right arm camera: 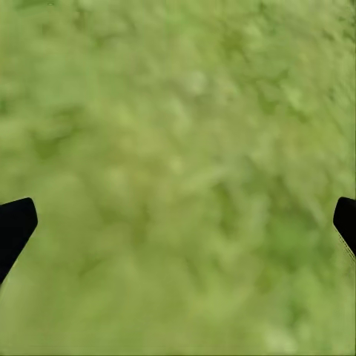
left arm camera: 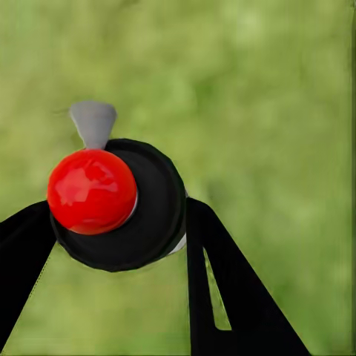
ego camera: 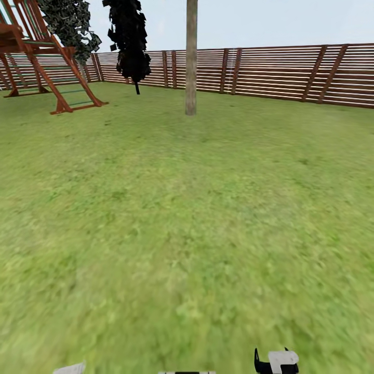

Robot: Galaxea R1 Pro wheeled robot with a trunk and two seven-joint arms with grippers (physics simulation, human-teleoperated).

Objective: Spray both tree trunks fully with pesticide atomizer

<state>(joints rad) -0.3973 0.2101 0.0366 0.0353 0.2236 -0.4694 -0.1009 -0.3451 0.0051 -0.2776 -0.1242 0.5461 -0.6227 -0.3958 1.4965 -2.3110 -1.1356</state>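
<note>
The pesticide atomizer [left arm camera: 111, 204] sits between the two black fingers of my left gripper [left arm camera: 119, 222], which is shut on it. It has a red round top, a black disc body and a grey nozzle, and hangs above blurred grass. My right gripper [right arm camera: 178, 222] is open over bare lawn, with just its black fingertips [right arm camera: 15, 226] at the frame edges. One tree trunk [ego camera: 191, 62], a pale column, rises from the grass far ahead by the fence. Dark green jagged foliage [ego camera: 70, 23] hangs at the far left, its trunk hidden.
A red-brown wooden play frame [ego camera: 47, 67] stands at the far left. A black cypress-like tree [ego camera: 130, 41] grows near the slatted fence [ego camera: 291, 72] that closes the back. Open lawn [ego camera: 182, 218] stretches between me and the trunk. A bit of my right arm [ego camera: 280, 361] shows at the bottom.
</note>
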